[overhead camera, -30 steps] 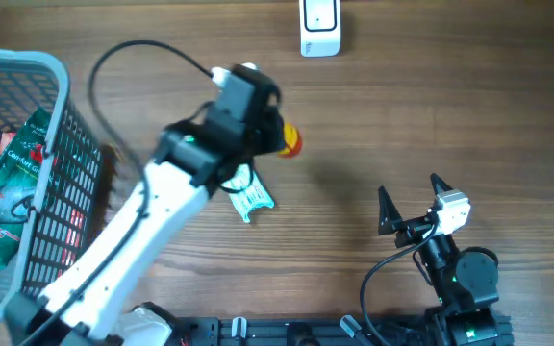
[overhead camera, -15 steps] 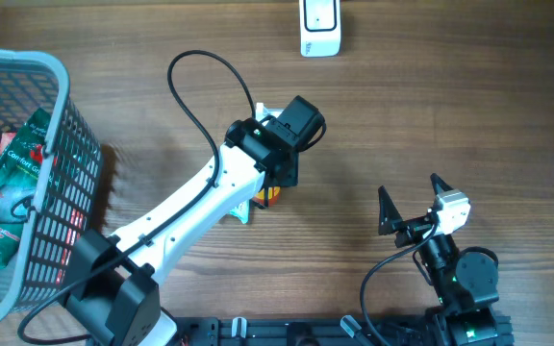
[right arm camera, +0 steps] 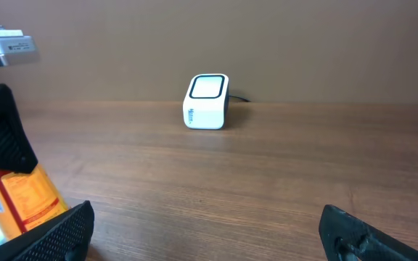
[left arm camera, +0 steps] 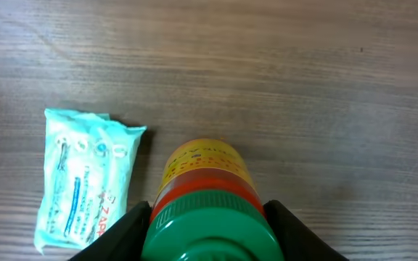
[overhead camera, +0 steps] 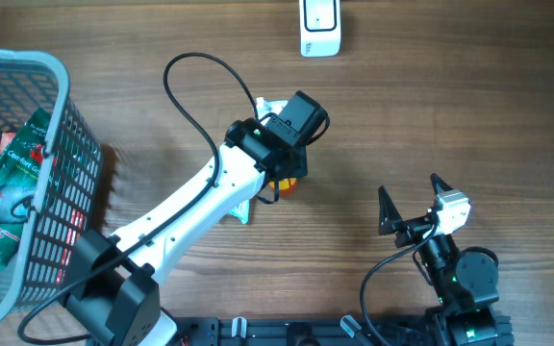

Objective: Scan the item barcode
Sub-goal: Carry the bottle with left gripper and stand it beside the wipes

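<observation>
Against the picture of a second ago, the left arm [overhead camera: 190, 207] is reaching farther toward the centre of the overhead frame, its cable looping lower. Since half a second ago it is barely differing. The right arm [overhead camera: 460, 274] is sitting in the same place at lower right. The bottle [overhead camera: 292, 183] is now peeking out red and yellow at the lower right edge of the left wrist. Half a second ago only a sliver was showing, lower and to the left.

In the left wrist view the bottle is pointing away from the camera, green cap [left arm camera: 209, 235] nearest the lens and yellow-labelled body toward the top of the frame. Its long axis is running along the gripper's reach. Whether its base is touching the table [overhead camera: 450, 96] I cannot tell.

The left gripper [left arm camera: 207, 210] is clasping the cap, its fingers [left arm camera: 125, 230] lying against both sides with no gap showing. The right gripper [overhead camera: 408, 185] is standing wide apart, holding nothing.

Counting: one table, one basket [overhead camera: 61, 144] at far left carrying several packets, two arms, one white scanner [overhead camera: 320, 29] at top centre, one bottle, and one pale tissue packet [left arm camera: 85, 177] lying just beside the bottle.
</observation>
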### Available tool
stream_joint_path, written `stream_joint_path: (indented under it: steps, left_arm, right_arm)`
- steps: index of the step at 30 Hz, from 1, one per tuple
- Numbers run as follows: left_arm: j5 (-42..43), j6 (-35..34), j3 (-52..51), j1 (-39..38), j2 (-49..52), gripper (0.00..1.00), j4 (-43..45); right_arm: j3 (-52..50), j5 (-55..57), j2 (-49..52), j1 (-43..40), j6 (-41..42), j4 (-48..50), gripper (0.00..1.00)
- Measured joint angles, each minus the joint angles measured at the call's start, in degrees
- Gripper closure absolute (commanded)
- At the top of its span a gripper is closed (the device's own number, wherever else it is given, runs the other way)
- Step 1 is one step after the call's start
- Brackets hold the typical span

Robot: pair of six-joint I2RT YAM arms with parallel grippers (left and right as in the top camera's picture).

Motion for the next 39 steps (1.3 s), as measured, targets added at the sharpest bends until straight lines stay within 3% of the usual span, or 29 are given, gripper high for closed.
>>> stream_joint_path:
  steps: [2, 6, 11, 12, 13, 14, 19, 23, 26, 30, 33, 39]
  left_arm:
    - [-0.4, -0.1, 0.0, 0.0, 0.0, 0.56, -1.7]
    - [-2.4, -0.3, 0.0, 0.0, 0.0, 0.41, -3.0]
    - [-3.2, -0.6, 0.0, 0.0, 0.0, 0.39, -3.0]
    - [-3.3, -0.6, 0.0, 0.0, 0.0, 0.36, -3.0]
    - [-3.3, -0.6, 0.0, 0.0, 0.0, 0.19, -3.0]
    - [-3.3, -0.7, 0.0, 0.0, 0.0, 0.12, -2.9]
    - [-4.3, -0.9, 2.9, 0.0, -3.0, 0.00, -2.6]
    - [-14.2, -0.8, 9.0, 0.0, -15.4, 0.00, -1.8]
    - [-28.2, -0.8, 9.4, 0.9, -24.1, 0.00, -1.5]
    - [-39.5, -0.7, 9.4, 13.2, -30.6, 0.00, 2.7]
    - [-40.3, -0.8, 9.4, 25.8, -34.0, 0.00, 7.0]
    - [-28.9, -0.8, 9.4, 53.7, -35.9, 0.00, 9.8]
  right_arm:
    - [0.0, 0.0, 0.0, 0.0, 0.0, 0.0, 0.00]
    - [0.0, 0.0, 0.0, 0.0, 0.0, 0.0, 0.00]
    - [0.0, 0.0, 0.0, 0.0, 0.0, 0.0, 0.00]
    - [0.0, 0.0, 0.0, 0.0, 0.0, 0.0, 0.00]
    - [0.0, 0.0, 0.0, 0.0, 0.0, 0.0, 0.00]
    - [0.0, 0.0, 0.0, 0.0, 0.0, 0.0, 0.00]
    - [0.0, 0.0, 0.0, 0.0, 0.0, 0.0, 0.00]
    - [0.0, 0.0, 0.0, 0.0, 0.0, 0.0, 0.00]
    - [0.0, 0.0, 0.0, 0.0, 0.0, 0.0, 0.00]
    - [0.0, 0.0, 0.0, 0.0, 0.0, 0.0, 0.00]
    - [0.0, 0.0, 0.0, 0.0, 0.0, 0.0, 0.00]
    - [0.0, 0.0, 0.0, 0.0, 0.0, 0.0, 0.00]
